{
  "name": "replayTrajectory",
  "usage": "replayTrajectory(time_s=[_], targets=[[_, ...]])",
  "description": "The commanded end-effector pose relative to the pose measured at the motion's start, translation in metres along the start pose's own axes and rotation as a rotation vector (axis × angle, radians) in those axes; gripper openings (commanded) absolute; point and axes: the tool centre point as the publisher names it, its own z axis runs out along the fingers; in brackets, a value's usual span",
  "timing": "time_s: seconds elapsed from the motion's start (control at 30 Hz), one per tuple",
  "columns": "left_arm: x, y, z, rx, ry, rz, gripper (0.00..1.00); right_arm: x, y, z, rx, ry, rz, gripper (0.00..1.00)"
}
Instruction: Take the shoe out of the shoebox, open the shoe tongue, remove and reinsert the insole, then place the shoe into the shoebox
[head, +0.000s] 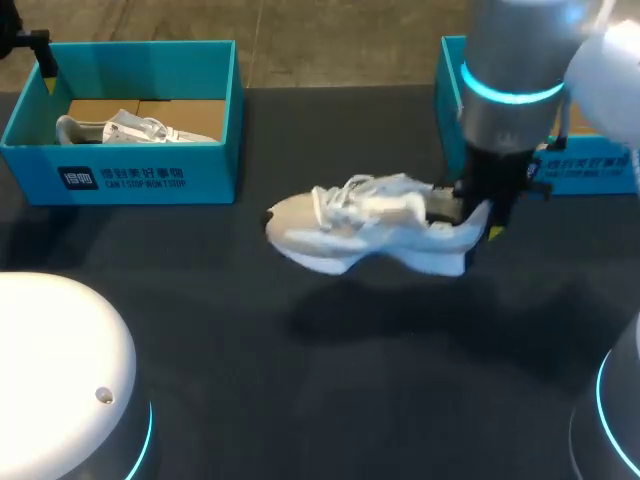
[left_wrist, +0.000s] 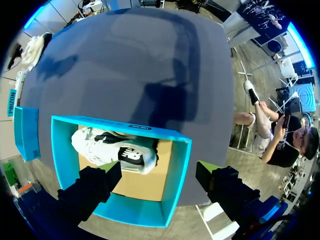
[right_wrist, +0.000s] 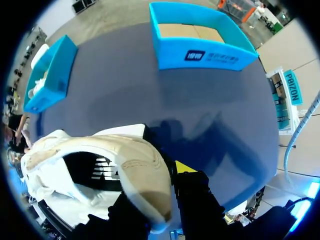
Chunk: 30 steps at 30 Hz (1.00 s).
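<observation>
One white shoe (head: 370, 228) held above the table (head: 300, 400), heel clenched in right tool (head: 478, 218), toe pointing away

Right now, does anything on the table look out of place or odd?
Nothing spilled or damaged. The one oddity: the shoe hangs above the table, pinched only at its heel by the right gripper, laces loose. The second shoe lies on its side in the left shoebox.

White and beige shoe (head: 370, 235), teal shoebox (head: 40, 172) with brown floor, dark grey table (head: 300, 400), black yellow-tipped fingers (right_wrist: 194, 186)
</observation>
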Motion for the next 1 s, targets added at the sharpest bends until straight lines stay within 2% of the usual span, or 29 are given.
replayTrajectory(time_s=[0.03, 0.33, 1.0], targets=[[0.0, -0.002, 0.0, -0.003, 0.002, -0.001, 1.0, 0.021, -0.011, 0.019, 0.001, -0.013, -0.011, 0.0], [0.0, -0.002, 0.0, -0.003, 0.002, -0.001, 1.0, 0.045, -0.023, 0.05, 0.046, 0.023, -0.033, 0.0], [0.0, -0.002, 0.0, -0.003, 0.002, -0.001, 1.0, 0.07, -0.048, 0.077, 0.066, 0.015, -0.056, 0.0]])
